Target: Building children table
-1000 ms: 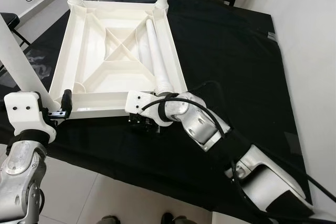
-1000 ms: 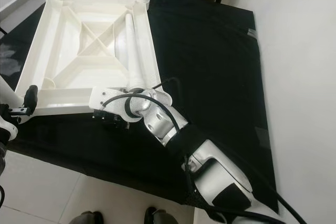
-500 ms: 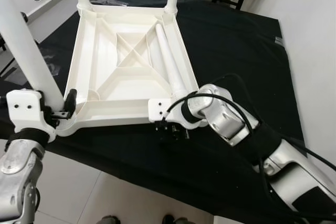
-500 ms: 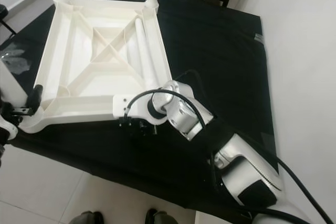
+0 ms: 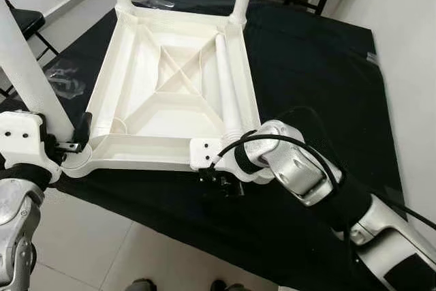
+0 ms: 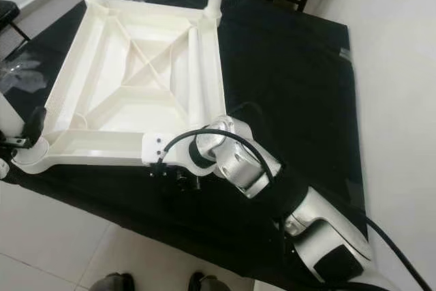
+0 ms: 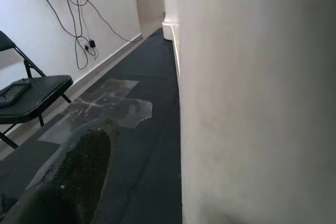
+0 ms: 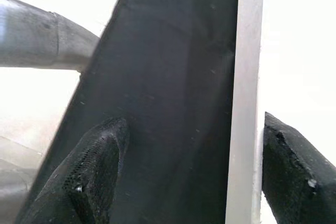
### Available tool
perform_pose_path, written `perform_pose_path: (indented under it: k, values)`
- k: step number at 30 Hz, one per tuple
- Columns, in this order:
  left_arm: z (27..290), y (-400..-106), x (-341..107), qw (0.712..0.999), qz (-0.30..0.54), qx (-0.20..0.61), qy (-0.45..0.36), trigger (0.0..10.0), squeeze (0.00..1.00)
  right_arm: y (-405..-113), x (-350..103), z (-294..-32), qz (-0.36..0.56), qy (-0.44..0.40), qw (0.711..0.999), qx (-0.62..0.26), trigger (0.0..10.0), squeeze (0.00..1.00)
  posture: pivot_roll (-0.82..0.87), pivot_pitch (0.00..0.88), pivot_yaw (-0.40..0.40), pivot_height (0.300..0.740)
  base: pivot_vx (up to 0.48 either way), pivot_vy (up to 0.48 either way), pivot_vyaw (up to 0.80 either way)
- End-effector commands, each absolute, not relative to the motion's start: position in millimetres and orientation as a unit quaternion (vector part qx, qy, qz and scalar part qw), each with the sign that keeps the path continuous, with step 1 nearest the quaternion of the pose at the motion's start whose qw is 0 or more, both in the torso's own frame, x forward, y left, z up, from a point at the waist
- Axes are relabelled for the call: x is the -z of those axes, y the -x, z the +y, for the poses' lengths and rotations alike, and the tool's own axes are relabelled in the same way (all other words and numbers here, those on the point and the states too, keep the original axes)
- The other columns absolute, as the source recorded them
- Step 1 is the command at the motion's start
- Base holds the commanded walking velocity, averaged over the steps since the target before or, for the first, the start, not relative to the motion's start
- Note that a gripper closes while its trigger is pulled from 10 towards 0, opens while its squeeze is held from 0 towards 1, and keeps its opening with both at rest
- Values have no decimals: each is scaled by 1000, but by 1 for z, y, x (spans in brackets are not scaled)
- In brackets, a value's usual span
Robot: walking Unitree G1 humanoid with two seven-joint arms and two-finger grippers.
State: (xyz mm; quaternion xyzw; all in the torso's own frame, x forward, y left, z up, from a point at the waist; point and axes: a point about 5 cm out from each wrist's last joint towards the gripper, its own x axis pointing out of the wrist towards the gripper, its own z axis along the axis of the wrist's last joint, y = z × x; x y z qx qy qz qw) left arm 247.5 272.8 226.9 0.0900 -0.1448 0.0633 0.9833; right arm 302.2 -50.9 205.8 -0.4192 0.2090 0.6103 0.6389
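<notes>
Compared with a second ago, the whole scene sits further to the right and lower in the head views, so the camera has moved; the right arm's elbow now reaches further over the black mat [image 5: 306,46], and its wrist has slid a little right along the near rim.

The white table top [image 5: 170,86] lies upside down on the mat, with upright legs at its far corners and one loose leg [image 5: 226,80] lying inside along its right side.

The right gripper [image 5: 221,180] is at the table's near edge by the right corner; its wrist view shows its fingers [image 8: 94,171] spread apart with a thin white edge between them, nothing clamped.

The left gripper [image 5: 76,140] is at the near left corner, one finger against the upright leg [image 5: 30,73] there; whether it grips I cannot tell.

Bare mat lies to the right, tiled floor [image 5: 88,230] in front.
</notes>
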Motion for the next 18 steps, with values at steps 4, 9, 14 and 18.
perform_pose_path:
  k: [4, 9, 14, 18]
  values:
    - [317, -232, -245, 964, -154, -157, -147, 10000, 0, -307, -180, -37, 227, 322, 669, -630, 10000, 0, 126, 246, -172, 740, 0, 0, 0]
    - [333, -231, -253, 953, -157, -190, -179, 10000, 0, -321, -184, -29, 215, 299, 723, -585, 10000, 0, 133, 246, -173, 740, 0, 0, 0]
    - [343, -237, -263, 947, -162, -195, -195, 10000, 0, -325, -190, -21, 183, 267, 757, -568, 10000, 0, 131, 242, -169, 740, 0, 0, 0]
    - [342, -241, -264, 949, -165, -186, -194, 10000, 0, -324, -193, -19, 163, 253, 764, -571, 10000, 0, 127, 240, -166, 740, 0, 0, 0]
